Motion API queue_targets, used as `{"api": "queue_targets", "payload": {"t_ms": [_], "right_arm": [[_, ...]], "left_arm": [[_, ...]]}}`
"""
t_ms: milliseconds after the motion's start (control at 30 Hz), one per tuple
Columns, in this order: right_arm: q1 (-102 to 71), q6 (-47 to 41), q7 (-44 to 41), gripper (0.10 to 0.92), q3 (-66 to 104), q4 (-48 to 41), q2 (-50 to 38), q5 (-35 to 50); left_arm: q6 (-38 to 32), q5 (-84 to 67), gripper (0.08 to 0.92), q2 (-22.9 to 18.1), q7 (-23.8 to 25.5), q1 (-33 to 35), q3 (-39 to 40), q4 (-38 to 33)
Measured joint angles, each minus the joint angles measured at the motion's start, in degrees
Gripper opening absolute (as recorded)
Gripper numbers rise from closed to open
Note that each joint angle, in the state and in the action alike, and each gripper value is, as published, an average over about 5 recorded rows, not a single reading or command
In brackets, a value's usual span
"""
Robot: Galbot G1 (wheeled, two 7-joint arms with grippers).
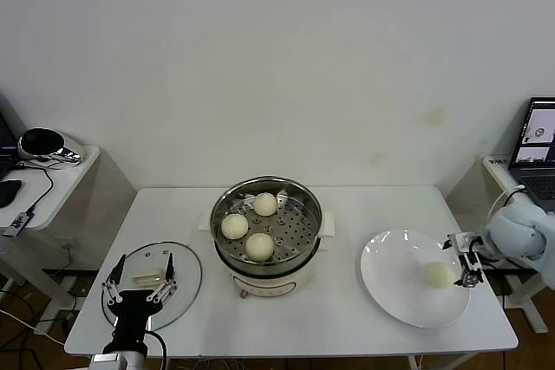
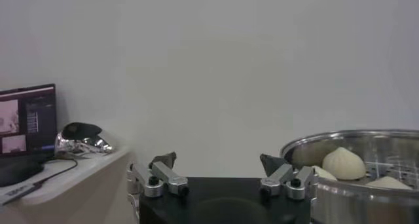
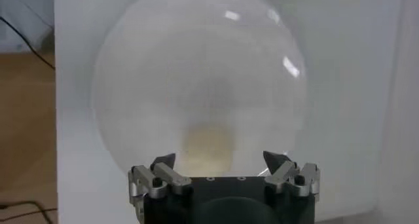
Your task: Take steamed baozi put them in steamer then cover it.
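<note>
White counter before us, three baozi in our steamer, fourth baozi on our plate, right tool wide open beside it, left tool wide open over our glass cover, both empty.

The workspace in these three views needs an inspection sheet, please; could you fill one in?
Surface: white table, bare between items.
Job's things: three baozi in the steamer; a fourth baozi on the white plate; glass cover flat on the table, front left.
Clutter: nothing seen.
Grippers: left gripper open over the cover's handle; right gripper open beside the plate's baozi.
Cables: on the left side table.
Surroundings: white wall; laptop far right.
</note>
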Motion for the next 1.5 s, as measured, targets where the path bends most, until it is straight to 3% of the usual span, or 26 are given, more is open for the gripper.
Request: {"api": "queue_targets", "payload": {"t_ms": [567, 833, 1033, 1500], "right_arm": [[-8.17, 0.34, 0.86, 0.819, 8.2, -10.16, 8.05, -3.13], [-8.9, 0.03, 0.56, 0.678, 9.05, -11.68, 9.73, -3.18], [-8.22, -0.39, -0.07, 0.606, 8.51, -11.57, 9.74, -2.16], [9.02, -2.93, -2.63, 0.605, -4.68, -4.18, 5.51, 8.33]], "left_arm": [[0.0, 0.19, 0.823, -0.63, 0.06, 0.6, -0.59, 0.2], [-0.03, 0.2, 0.823, -0.73, 0.06, 0.65, -0.49, 0.1], [-0.11, 0.2, 0.823, -0.64, 0.06, 0.82, -0.48, -0.21], [-0.22, 0.14, 0.823, -0.48, 0.02, 0.42, 0.39, -0.4]]}}
